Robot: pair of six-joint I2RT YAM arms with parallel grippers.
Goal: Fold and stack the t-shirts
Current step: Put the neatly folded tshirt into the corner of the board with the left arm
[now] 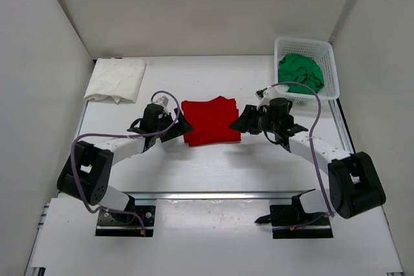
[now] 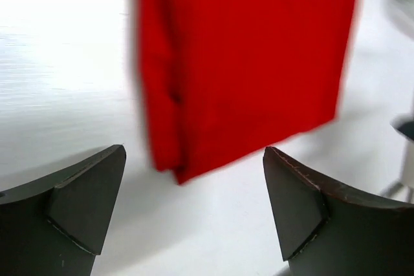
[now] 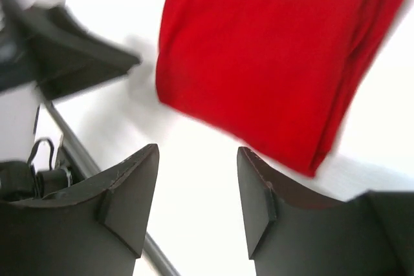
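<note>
Table (image 1: 259, 166): smooth, white, slick-looking; bare room on near side of both claws. Red shirt (image 1: 210, 121): folded, flat between claws, just off fingertips. Probably soft, light, limp, layers apt to slip; best pinched at folded side edges, through all layers. White shirt (image 1: 116, 79): folded, far-left of left claw (image 1: 181, 126). Basket (image 1: 304, 42) with green shirt (image 1: 301, 72): beyond right claw (image 1: 238, 121). Both claws spread, empty.

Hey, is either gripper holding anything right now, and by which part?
Nothing is held. The left gripper and right gripper are both open, empty, flanking the folded red shirt.
</note>
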